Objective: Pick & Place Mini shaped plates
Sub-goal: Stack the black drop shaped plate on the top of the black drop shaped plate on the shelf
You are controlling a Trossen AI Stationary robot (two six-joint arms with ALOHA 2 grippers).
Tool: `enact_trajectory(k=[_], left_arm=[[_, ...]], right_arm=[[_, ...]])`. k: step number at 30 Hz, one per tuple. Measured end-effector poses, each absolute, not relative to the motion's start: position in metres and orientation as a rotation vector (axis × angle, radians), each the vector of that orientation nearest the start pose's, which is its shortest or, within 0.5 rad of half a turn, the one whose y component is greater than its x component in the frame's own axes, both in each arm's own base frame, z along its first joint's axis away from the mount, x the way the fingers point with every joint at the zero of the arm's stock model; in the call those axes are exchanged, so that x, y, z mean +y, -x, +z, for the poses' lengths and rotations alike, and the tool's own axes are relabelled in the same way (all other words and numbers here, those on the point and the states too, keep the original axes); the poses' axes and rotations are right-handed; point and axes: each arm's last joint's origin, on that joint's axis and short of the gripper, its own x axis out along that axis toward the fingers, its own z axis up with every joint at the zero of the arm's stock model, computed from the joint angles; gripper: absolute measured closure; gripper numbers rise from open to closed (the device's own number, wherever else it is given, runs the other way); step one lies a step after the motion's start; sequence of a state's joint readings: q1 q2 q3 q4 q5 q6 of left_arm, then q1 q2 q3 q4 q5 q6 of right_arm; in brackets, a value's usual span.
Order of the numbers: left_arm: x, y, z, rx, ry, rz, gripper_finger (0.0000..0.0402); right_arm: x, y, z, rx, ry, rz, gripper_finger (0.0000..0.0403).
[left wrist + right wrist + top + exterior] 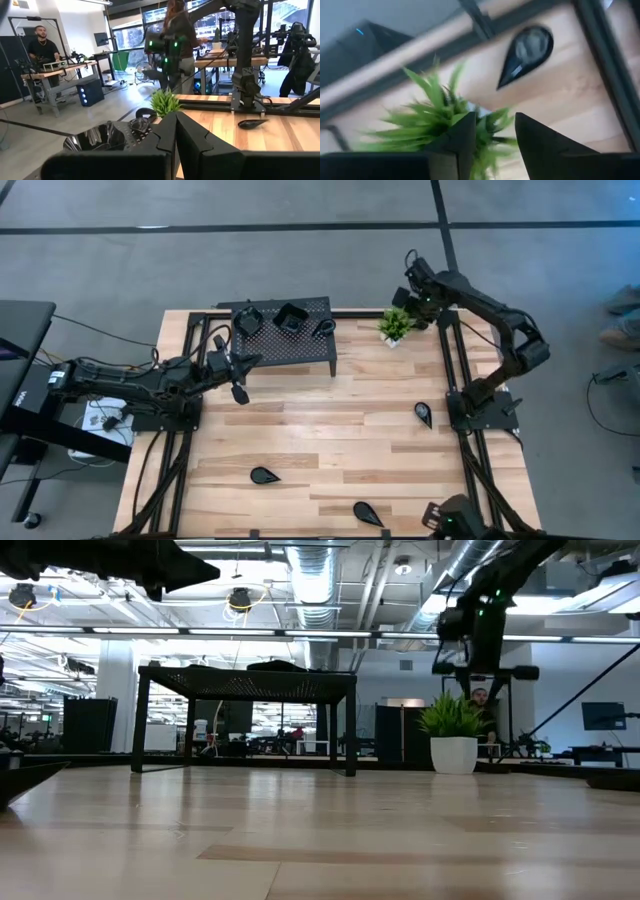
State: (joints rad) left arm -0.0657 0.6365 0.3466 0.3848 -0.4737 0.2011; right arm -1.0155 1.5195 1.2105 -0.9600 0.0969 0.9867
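I'm working in an open robotics lab: exposed silver ducts point(320, 570) and strip lights run overhead, more workbenches point(55, 75) carry arm rigs and monitors (a person point(42, 47) stands behind one), and my wooden table point(330, 440) sits on a grey concrete floor point(300, 260) marked with dark tape lines.

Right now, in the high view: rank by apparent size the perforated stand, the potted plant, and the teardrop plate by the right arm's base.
1. Black perforated stand, clearly largest.
2. Potted plant.
3. Teardrop plate, smallest, though not far below the plant.
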Motion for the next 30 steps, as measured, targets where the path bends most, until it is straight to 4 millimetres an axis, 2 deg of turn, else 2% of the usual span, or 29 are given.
enact_trajectory(k=[3,7,14,17,22,30], left_arm=[[0.003,-0.153,0.256,-0.048,-0.173,0.415,0.0389],[0.003,-0.153,0.256,-0.046,-0.174,0.415,0.0389],[0.003,-0.153,0.255,-0.03,-0.178,0.413,0.0389],[0.003,-0.153,0.254,-0.021,-0.181,0.413,0.0389],[0.003,-0.154,0.251,0.01,-0.189,0.409,0.0389],[0.003,-0.154,0.251,0.005,-0.163,0.409,0.0389]], right_arm=[[-0.246,-0.142,0.269,0.537,-1.351,-1.577,0.0257],[-0.25,-0.141,0.264,0.509,-1.402,-1.617,0.0239],[-0.267,-0.155,0.226,0.527,-1.519,-1.713,0.0209],[-0.275,-0.152,0.213,0.563,-1.54,-1.743,0.0204],[-0.28,-0.143,0.2,0.648,-1.559,-1.809,0.0205],[-0.295,-0.15,0.172,0.64,-1.553,-1.828,0.0213]])
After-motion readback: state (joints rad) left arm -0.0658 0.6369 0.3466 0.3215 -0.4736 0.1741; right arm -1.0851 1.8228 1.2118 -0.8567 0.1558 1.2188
